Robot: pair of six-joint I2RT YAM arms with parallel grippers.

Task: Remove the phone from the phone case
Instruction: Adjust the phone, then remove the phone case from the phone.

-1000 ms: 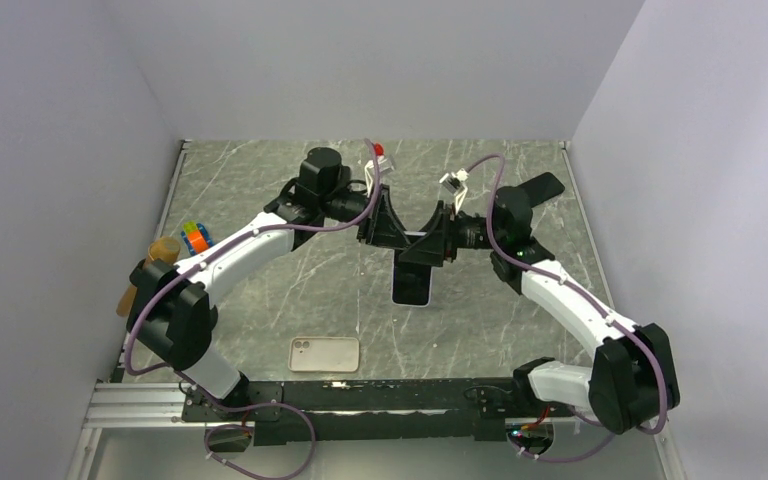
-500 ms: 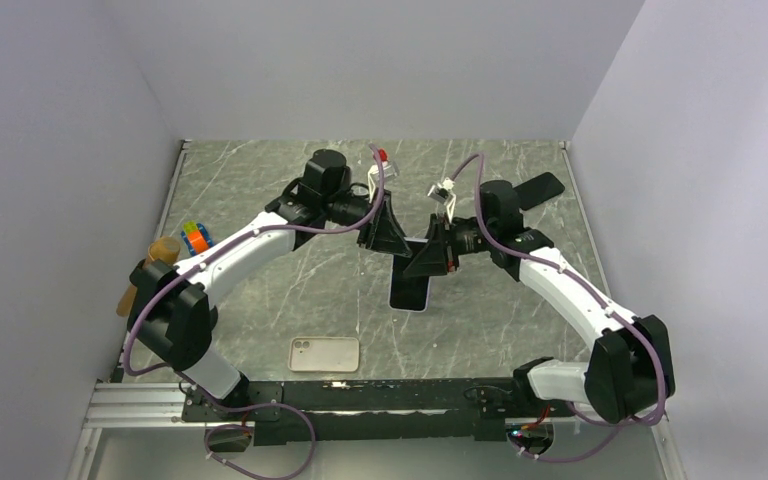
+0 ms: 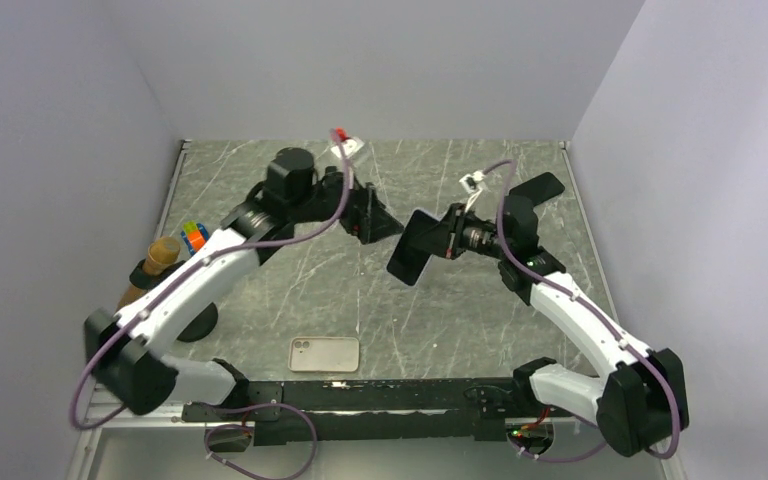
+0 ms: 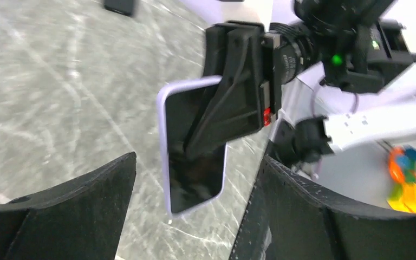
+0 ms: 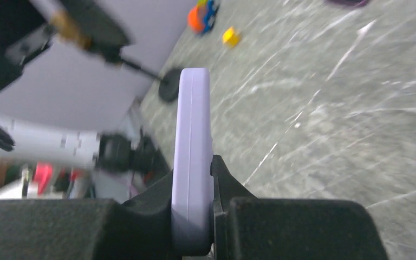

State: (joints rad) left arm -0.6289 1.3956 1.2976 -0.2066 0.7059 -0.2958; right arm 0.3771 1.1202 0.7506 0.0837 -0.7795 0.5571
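Note:
The lilac phone (image 3: 408, 262) hangs tilted over the middle of the table, its dark screen facing the left wrist camera (image 4: 194, 168). My right gripper (image 3: 432, 244) is shut on it, one finger on the screen and one on the back; in the right wrist view the phone's edge (image 5: 193, 135) sits clamped between the pads. My left gripper (image 3: 378, 220) stands open just left of the phone and apart from it, with its fingers (image 4: 76, 200) spread wide. The beige phone case (image 3: 324, 353) lies flat by the near edge.
A coloured puzzle cube (image 3: 195, 237) and a brown bottle (image 3: 160, 252) sit at the left edge. A black object (image 3: 540, 188) lies at the back right. The grey walls close in on three sides.
My left gripper has opened, let go of the phone and drawn back to the left. My right gripper has shut on the phone and turned it a little.

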